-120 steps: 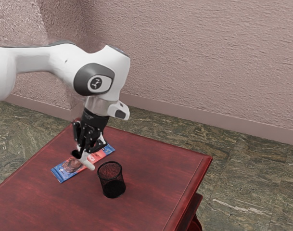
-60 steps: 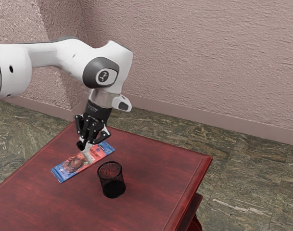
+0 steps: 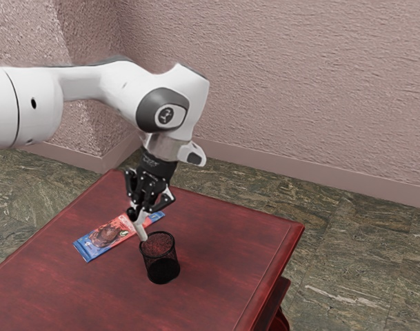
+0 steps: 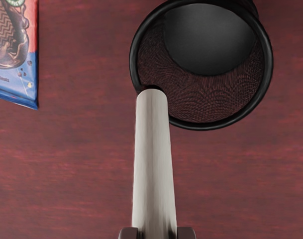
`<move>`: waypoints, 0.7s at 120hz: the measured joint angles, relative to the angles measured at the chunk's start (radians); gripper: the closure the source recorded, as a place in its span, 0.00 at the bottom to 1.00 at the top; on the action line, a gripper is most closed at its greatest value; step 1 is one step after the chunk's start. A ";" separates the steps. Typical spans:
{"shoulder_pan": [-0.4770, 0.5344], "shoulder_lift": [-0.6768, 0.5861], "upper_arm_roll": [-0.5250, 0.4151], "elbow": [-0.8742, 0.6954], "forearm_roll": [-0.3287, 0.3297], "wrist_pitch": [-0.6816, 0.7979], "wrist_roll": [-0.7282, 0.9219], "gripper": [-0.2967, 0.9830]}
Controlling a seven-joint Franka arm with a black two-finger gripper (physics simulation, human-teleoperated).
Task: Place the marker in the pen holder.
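Grasp done, gripper (image 4: 157,233) closed down to barrel width on the marker (image 3: 141,231), free end at the near-side rim of the pen holder (image 3: 161,267), exterior view lower, left of centre, contact unclear; centring, insertion and release left.

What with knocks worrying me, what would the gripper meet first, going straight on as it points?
The held marker leads; its tip would probably meet the pen holder's rim, though depth is unclear: it might pass outside toward the table.
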 joint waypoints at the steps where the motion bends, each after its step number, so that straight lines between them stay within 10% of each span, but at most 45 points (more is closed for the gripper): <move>1: 0.000 0.000 0.000 0.000 -0.001 0.000 0.000 0.80; 64: 0.000 0.071 -0.017 0.030 -0.027 0.003 -0.009 0.80; 84: 0.002 0.077 -0.018 0.030 -0.039 0.004 -0.007 0.52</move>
